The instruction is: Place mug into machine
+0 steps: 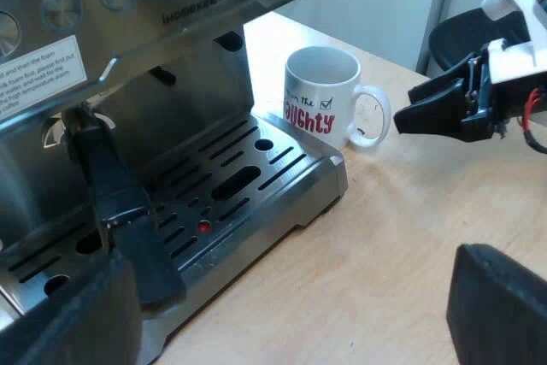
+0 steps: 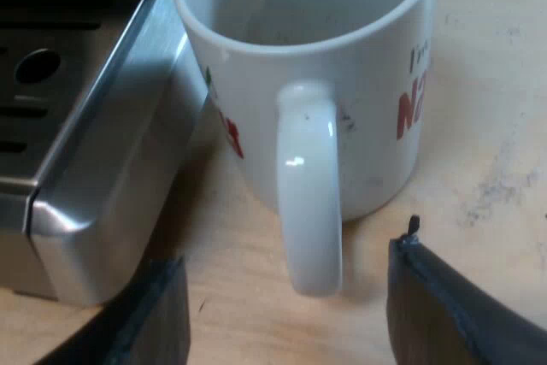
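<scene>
The right gripper is holding its two fingers spread, one on each side of the mug handle, and nothing is pinched between them. The handle is pointing straight back at this gripper, so its loop is lining up with the gap between the fingers. Beyond the handle, the mug is standing upright on the table with its mouth up and its long axis vertical. It is sitting just beside the corner of the drip tray and off the tray. Whether its wall is touching the tray edge cannot be told.

The left gripper is also showing its fingers spread wide and is gripping nothing. It is hanging at the front of the espresso machine, well apart from the mug.

Judgement: the right arm is the nearer one and is facing the handle end-on, so the coming move is turning on that alignment. The likely sequence is closing on the handle, lifting, then carrying the mug onto the slotted tray. The holder's dark handle is projecting over the tray — clearance there is needing attention.
</scene>
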